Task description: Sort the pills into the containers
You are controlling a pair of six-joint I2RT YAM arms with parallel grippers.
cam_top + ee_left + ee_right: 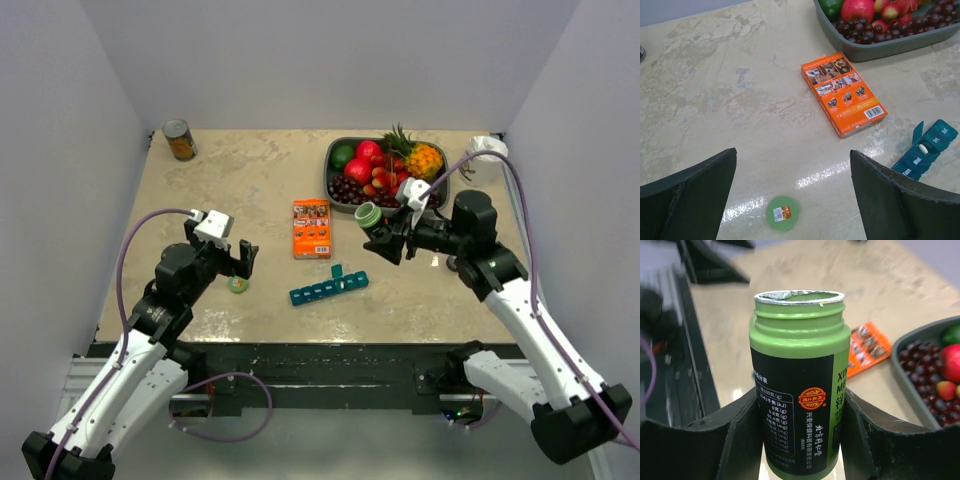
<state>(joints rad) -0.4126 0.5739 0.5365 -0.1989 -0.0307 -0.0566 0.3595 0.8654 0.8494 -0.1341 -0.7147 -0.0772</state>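
**Carrying the Open Bottle to the Pill Strip**

Clamped between the fingers of the right gripper [801, 410], about half spread and pressed on both sides: a green pill bottle [800, 340], upright, cap off, torn foil ringing the mouth. Nothing between the fingers of the left gripper [792, 154], spread as wide as can be and hanging over the table, with only the green cap [782, 212] lying flat on the surface just below the gap.

Probably the pouring step, not yet begun. To do it well:
- Bring the bottle mouth down low over one open compartment before tilting.
- Tilt slowly, so as to let out pills singly rather than in a rush.
- Keep the squeeze low on the body, as now, leaving the neck free.
- Consider steadying the strip with the idle left fingers, since a light plastic strip likely slides when nudged.

Lying on the table below and to the left of the right fingers, and just beyond the right-hand finger of the left gripper: the teal pill organiser [927, 150]. A narrow row of small square lidded cells with white day lettering. One lid standing open, with a white pill [923, 148] seen in a cell. Well apart from both sets of fingers, touched by neither.
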